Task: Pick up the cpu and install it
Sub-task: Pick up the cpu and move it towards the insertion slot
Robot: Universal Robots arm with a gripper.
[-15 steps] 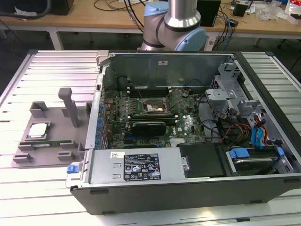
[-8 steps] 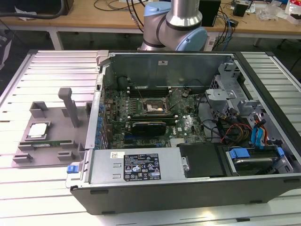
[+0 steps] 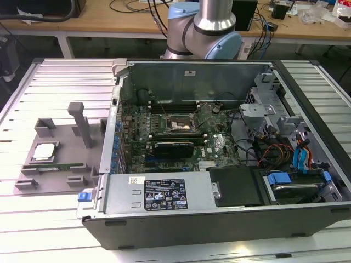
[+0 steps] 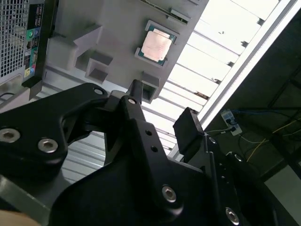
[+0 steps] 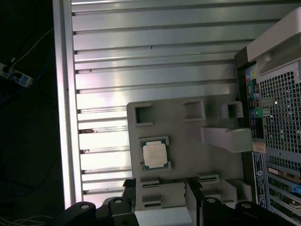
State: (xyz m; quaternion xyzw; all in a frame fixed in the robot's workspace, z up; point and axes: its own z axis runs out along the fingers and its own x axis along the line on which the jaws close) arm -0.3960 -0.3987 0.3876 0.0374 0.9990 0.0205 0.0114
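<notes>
Bearing tray (image 3: pixel 68 139) and cpu (image 3: pixel 44 152): slatted table (image 3: pixel 60 76).

PC box (image 3: pixel 219 219) lies open on silver slat table (image 3: pixel 66 74). Green board (image 3: pixel 219 148) inside, w/ long black part (image 3: pixel 174 147) on it. Blue wires (image 3: pixel 300 156) inside, at exterior view's right. Grey tray (image 3: pixel 66 139) w/ tall post (image 3: pixel 82 125) touches box, on exterior view's left. Wood desk (image 3: pixel 109 19) at back.
</notes>
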